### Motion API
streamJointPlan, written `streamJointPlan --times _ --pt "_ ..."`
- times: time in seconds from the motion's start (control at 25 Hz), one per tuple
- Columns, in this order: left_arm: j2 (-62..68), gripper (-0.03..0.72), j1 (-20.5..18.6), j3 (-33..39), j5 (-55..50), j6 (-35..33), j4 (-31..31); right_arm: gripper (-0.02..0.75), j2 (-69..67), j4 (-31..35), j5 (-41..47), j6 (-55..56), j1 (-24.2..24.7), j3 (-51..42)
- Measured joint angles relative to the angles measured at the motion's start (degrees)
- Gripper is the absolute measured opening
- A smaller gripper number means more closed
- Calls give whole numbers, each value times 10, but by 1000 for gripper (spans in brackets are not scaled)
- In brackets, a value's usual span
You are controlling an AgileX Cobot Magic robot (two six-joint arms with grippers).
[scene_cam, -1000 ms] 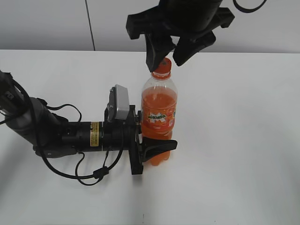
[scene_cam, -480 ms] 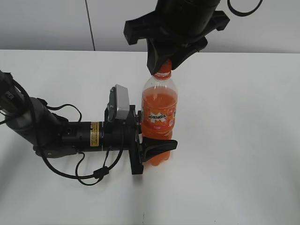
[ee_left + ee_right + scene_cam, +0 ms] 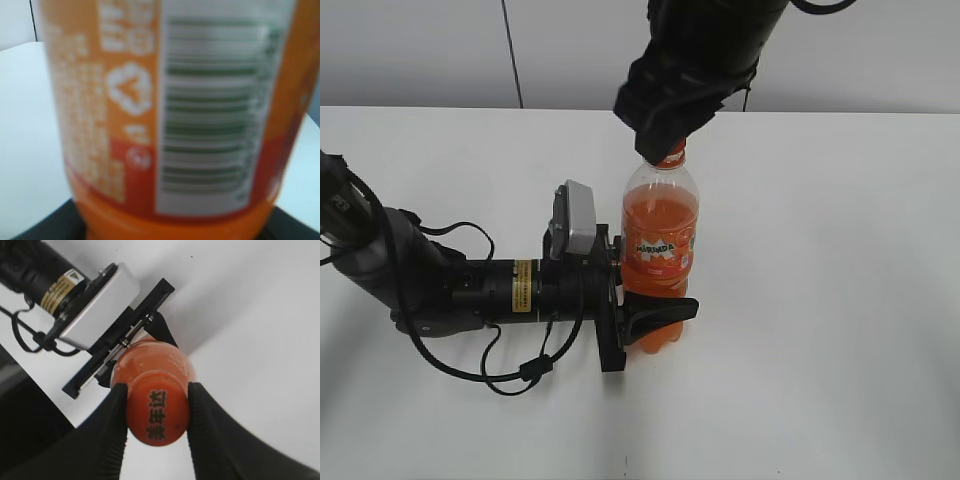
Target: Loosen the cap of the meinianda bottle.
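Right wrist view — claw (image 3: 157,405) hugs cap (image 3: 158,412) sides.

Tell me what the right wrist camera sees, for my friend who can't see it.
Two black jaws press on either side of an orange cap with dark print, seen from straight above. Below it is the meinianda bottle, held low down by the other arm's gripper over a white table.

The meinianda bottle (image 3: 659,262) stands upright near the middle of the table (image 3: 840,300), somewhat toward its near edge. The left gripper (image 3: 642,312) lies low along the tabletop from the left edge, its jaws on either side of the bottle's lower body. The right gripper (image 3: 665,140) comes down from above, pinching the cap (image 3: 158,413) on top.
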State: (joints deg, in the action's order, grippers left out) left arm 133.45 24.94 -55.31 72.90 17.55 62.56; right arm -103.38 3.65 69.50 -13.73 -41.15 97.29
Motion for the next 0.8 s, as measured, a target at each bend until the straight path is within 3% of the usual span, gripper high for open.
streamJointPlan --times 0.36,0.6,0.8 --pt "0 384 0 0 1 0 0 272 7 10 1 -469 0 0" --pt "0 384 0 0 1 0 1 272 12 10 1 -640 0 0" --pt "0 384 0 0 1 0 1 272 12 10 1 -691 0 0"
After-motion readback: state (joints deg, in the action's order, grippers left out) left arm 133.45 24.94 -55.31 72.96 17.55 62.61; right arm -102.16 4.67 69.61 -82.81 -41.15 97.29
